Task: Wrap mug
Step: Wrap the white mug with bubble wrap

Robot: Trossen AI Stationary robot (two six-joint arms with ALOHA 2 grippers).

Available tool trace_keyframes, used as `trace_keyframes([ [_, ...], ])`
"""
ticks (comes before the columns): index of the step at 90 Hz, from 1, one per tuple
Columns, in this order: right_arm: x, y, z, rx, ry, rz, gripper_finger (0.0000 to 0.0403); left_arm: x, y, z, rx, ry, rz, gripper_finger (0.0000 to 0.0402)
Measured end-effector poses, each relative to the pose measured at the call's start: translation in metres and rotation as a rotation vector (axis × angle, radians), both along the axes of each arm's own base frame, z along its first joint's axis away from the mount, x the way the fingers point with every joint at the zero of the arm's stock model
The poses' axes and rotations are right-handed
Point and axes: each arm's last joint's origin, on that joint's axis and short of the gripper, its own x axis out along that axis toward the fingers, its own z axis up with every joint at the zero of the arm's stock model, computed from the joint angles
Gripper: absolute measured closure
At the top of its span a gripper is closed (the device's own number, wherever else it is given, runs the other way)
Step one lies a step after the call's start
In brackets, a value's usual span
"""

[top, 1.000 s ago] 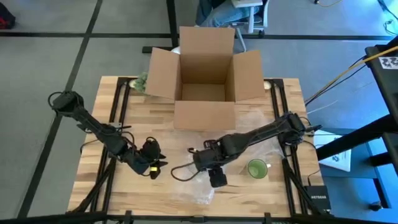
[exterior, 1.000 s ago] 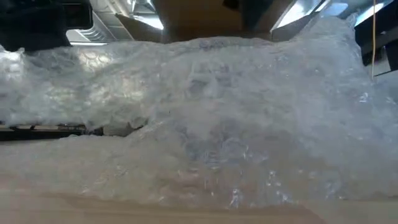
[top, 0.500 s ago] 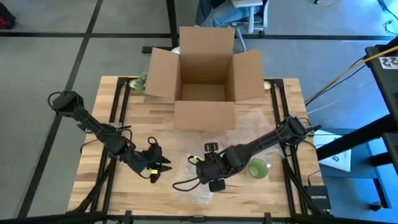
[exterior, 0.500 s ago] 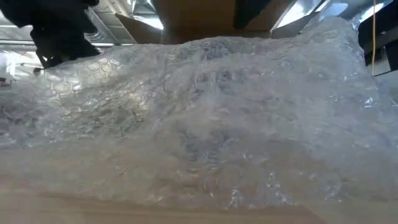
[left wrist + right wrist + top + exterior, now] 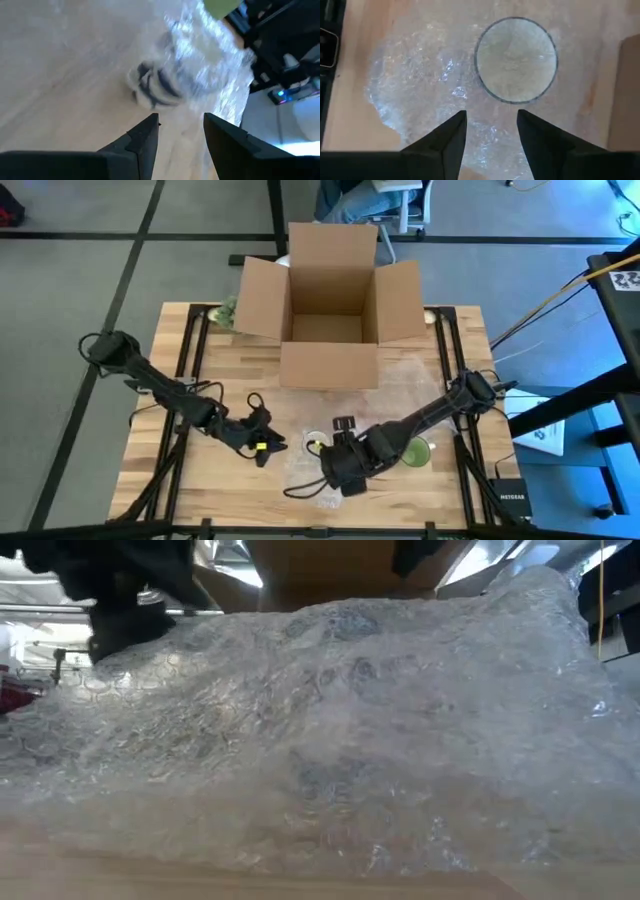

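The wooden surface [image 5: 200,480] has bare wood at its left side and along its near edge. At the far edge stands an open cardboard box [image 5: 328,305] with all its flaps up. A person [image 5: 365,195] sits past the box.

A sheet of bubble wrap [image 5: 375,430] lies on the right half of the surface, from in front of the box down to the near edge. In the low view the bubble wrap [image 5: 350,740] fills almost the whole picture.

A second ago the left gripper [image 5: 262,446] was nearer the left side. It has moved toward the middle and is now close to the edge of the wrap. Its fingers are apart and hold nothing. The right gripper [image 5: 335,470] has slid toward the near edge and sits low over the wrap. Its fingers are apart too.

The green mug [image 5: 412,450] stands on the wrap, right of the middle. It has not moved. It is just right of the right arm and close to the right gripper. It is well apart from the left gripper. The right wrist view shows another, white mug [image 5: 516,60] as a round rim under the wrap, past the open fingers [image 5: 445,145].
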Motion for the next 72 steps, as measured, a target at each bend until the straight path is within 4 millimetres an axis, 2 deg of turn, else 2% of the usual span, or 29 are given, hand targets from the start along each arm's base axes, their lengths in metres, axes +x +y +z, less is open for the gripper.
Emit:
trace_keyframes([
  [27, -0.001, 0.007, 0.001, -0.015, -0.036, 0.008, 0.024, 0.012, -0.003, -0.019, 0.012, 0.014, -0.005, 0.0261],
  [46, 0.0, 0.007, 0.002, -0.019, -0.062, 0.002, 0.024, 0.021, -0.006, -0.024, 0.017, -0.048, -0.025, 0.0265],
  [54, 0.001, 0.007, 0.002, -0.028, -0.074, -0.003, 0.024, 0.022, -0.006, -0.026, 0.021, -0.04, -0.03, 0.0294],
  [66, 0.002, 0.007, 0.002, -0.025, -0.082, 0.0, 0.024, 0.022, -0.006, -0.025, 0.043, -0.045, -0.046, 0.0378],
  [72, 0.002, 0.008, 0.002, -0.027, -0.087, 0.011, 0.024, 0.021, -0.006, -0.021, 0.045, -0.066, -0.04, 0.0392],
])
